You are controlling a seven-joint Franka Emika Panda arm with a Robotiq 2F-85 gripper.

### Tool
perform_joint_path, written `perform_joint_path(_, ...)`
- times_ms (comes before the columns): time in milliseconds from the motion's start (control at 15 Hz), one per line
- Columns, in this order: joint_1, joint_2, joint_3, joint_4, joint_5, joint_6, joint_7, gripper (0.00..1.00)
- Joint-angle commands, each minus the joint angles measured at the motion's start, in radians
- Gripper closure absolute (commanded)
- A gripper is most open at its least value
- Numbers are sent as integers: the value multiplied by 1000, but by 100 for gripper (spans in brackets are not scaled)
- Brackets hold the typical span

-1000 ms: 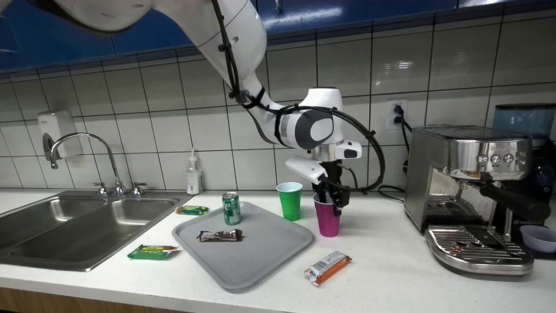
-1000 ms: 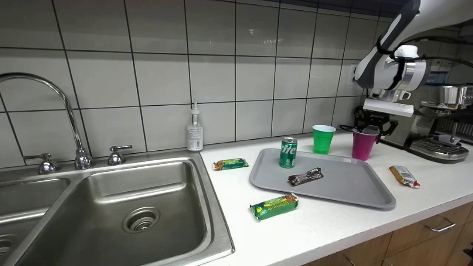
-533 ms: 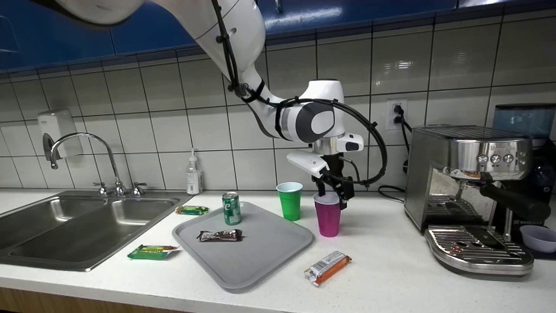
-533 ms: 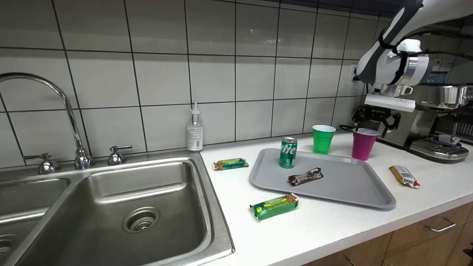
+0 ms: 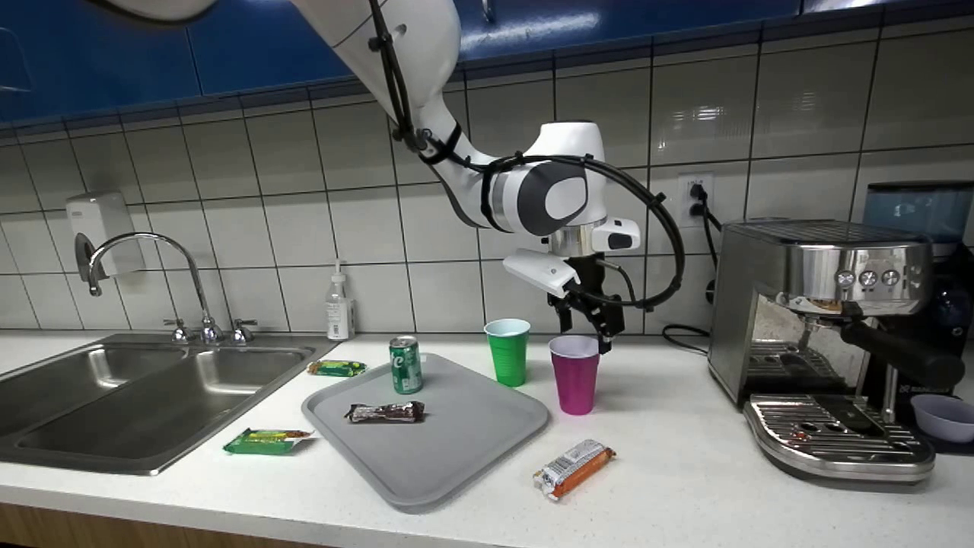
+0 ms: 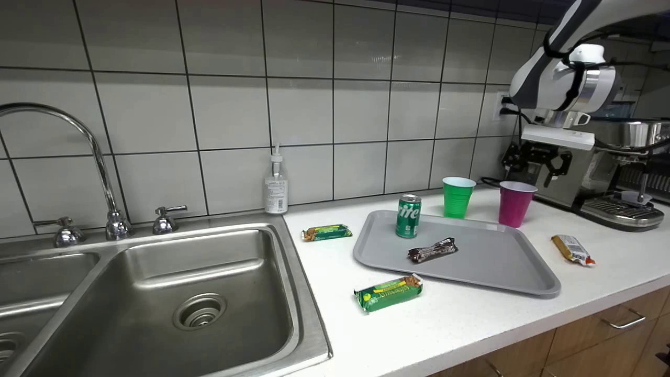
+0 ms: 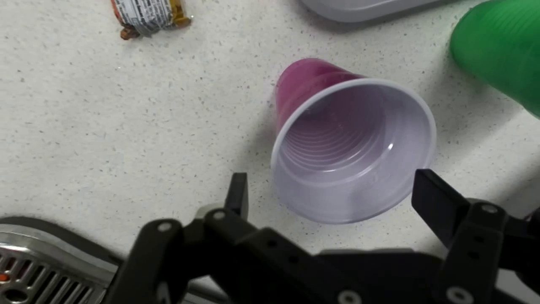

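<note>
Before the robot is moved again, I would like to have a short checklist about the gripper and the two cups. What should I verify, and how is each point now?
1. Gripper open and holding nothing: ok.
2. Purple cup upright on the counter: ok, seen in both exterior views.
3. Purple cup without contents: ok, as far as the wrist view shows its inside.
4. Fingers free of the purple cup: ok, they are above its rim.
5. Green cup apart from the purple cup: ok, a gap shows.
</note>
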Motion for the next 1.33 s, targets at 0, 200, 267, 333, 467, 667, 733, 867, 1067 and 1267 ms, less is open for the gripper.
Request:
perform_joint_path(0,-13,-78,15,-75,9,-4,-49,0)
perform_joint_path(200,-5,-114,10,-114,4,-4,-53,0)
perform_joint_path(267,-4,-126,10,-125,3,-8,-56,0)
perform_joint_path(333,0,-137,8,-136,1,-10,-55,0)
perform_joint_path(467,10,-160,5,-161,-6,-4,-56,0)
perform_joint_path(667,25,-191,3,-196,-16,0,-59,0)
perform_joint_path(733,31,-201,4,-208,-17,1,-60,0)
perform_joint_path(867,42,-216,5,-222,-15,-11,-55,0)
perform_joint_path(1067,61,-240,9,-253,-17,-12,-59,0)
perform_joint_path(1267,85,-262,14,-287,-23,-10,-64,0)
